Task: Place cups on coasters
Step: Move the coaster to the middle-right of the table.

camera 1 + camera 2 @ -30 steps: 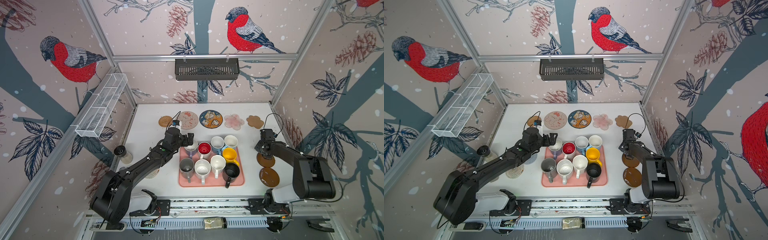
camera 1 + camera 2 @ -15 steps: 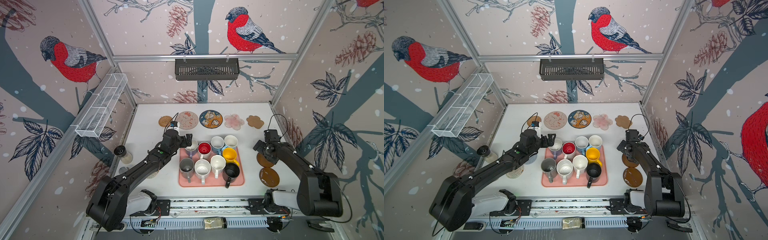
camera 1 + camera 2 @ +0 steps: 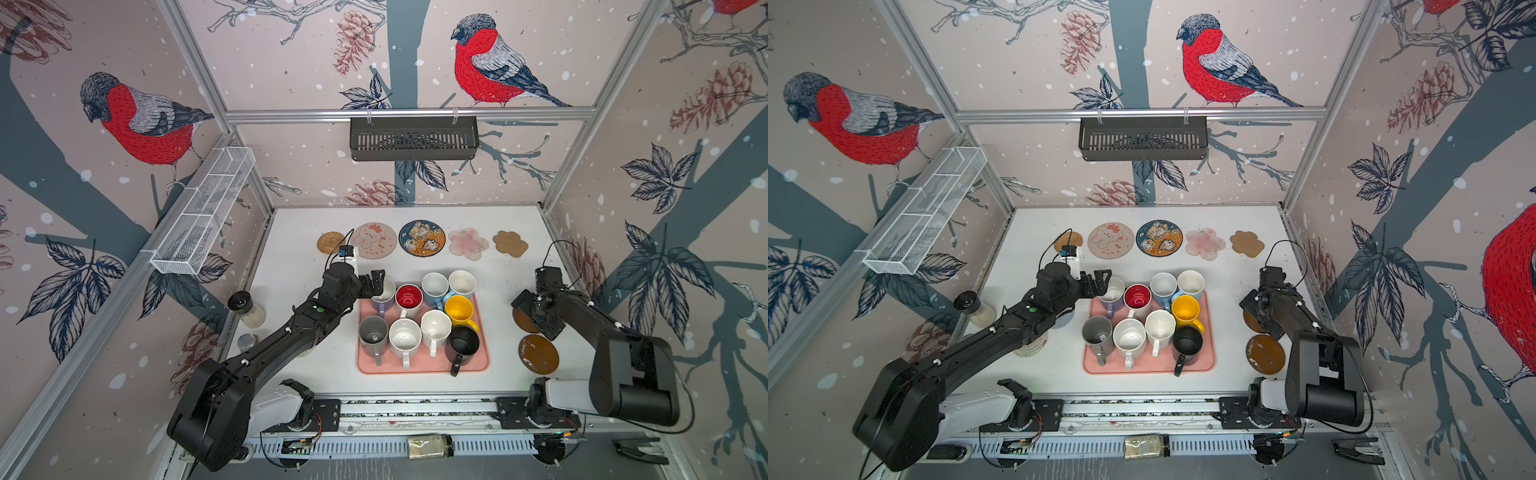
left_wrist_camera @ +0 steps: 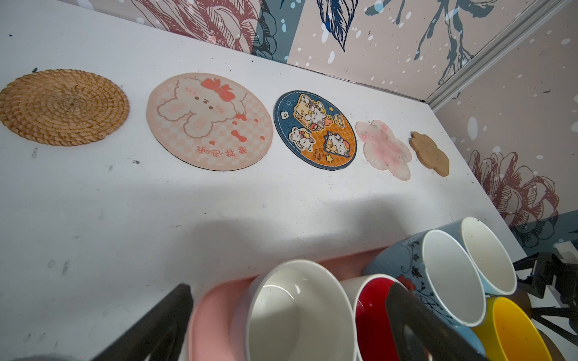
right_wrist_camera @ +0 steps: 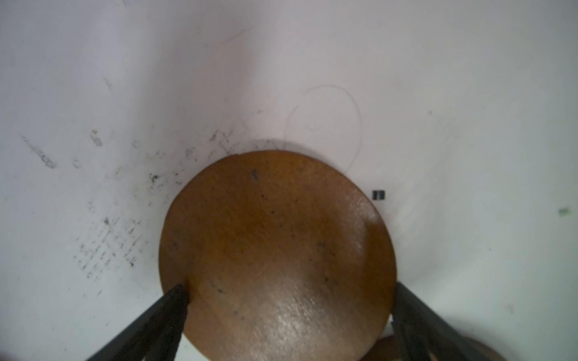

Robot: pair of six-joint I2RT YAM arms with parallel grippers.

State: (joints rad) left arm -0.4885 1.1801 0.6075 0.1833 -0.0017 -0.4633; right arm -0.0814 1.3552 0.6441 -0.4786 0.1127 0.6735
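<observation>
1. Over the far-left corner of the pink tray (image 3: 419, 369), the left end effector (image 4: 287, 287) hangs with its jaws spread wide, gripping nothing.
2. The lavender cup (image 3: 383, 294) stands upright in that corner, directly between the two fingers (image 4: 406, 315). I cannot tell whether either finger touches it.
3. Eight more cups crowd the same tray.
   - Along the far edge, rightward from the lavender one, are the red-inside white cup (image 3: 409, 297) and two light blue cups (image 3: 434, 286).
   - The yellow cup (image 3: 459, 311) sits just behind the black cup (image 3: 464, 343) on the tray's right side.
   - Along the near edge stand the grey cup (image 3: 373, 332) and two white cups (image 3: 405, 335).
4. Right of the tray and apart from it, the right end effector (image 5: 290, 287) is over a brown disc (image 5: 275, 234) that lies flat on the tabletop (image 3: 299, 249).
   - Its jaws are open wide, with one fingertip at each edge of the disc.
   - Contact cannot be judged.
5. A second brown disc (image 3: 538, 354) lies just beside the first, nearer the arm bases.
6. Beyond the tray's far edge, well clear of both end effectors, five coasters lie flat and uncovered in a row. They are the woven straw round (image 3: 330, 242), beige cartoon round (image 3: 374, 240), blue cartoon round (image 3: 422, 238), pink flower (image 3: 468, 244) and tan cloud-shape (image 3: 510, 243).
7. Left of the tray, a cream round (image 3: 1030, 347) and a grey round (image 3: 1064, 319) show partly from under the left arm.
</observation>
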